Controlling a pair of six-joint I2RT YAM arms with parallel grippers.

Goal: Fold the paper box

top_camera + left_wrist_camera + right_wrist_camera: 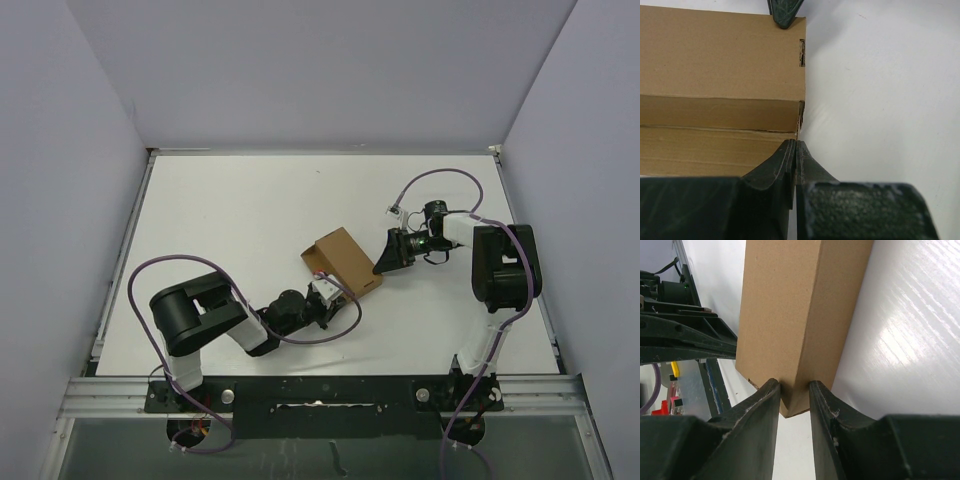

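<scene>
Paper box point(343, 260), plain brown cardboard, on the white table point(230, 200) a little right of centre, set diagonally between the two arms.

Top view: we see the left gripper point(322, 296) meeting the box's near-left edge and the right gripper point(385, 262) meeting its right corner. Both tools touch the cardboard from opposite sides. Bare table surface extends far and left of the box. The right arm fills the space to its right, and the left arm's forearm lies along the near side. Pale walls stand along the table's left, far and right edges.

Left wrist view: the left gripper point(794, 146) is clenched, its fingers pressed almost together on a thin cardboard edge at the box's point(720, 65) corner. One straight crease runs across the panel, and a small slot point(801, 52) is cut into the vertical edge. Beyond that edge the table point(880, 100) is bare. The tip of the other tool point(785, 12) touches the box's far edge.

Right wrist view: the right gripper point(792, 389) grasps the box point(790, 305) by a corner, one finger on each adjoining face, with the sharp fold line running away between them. The left gripper point(695, 335) lies against the box's left face.
</scene>
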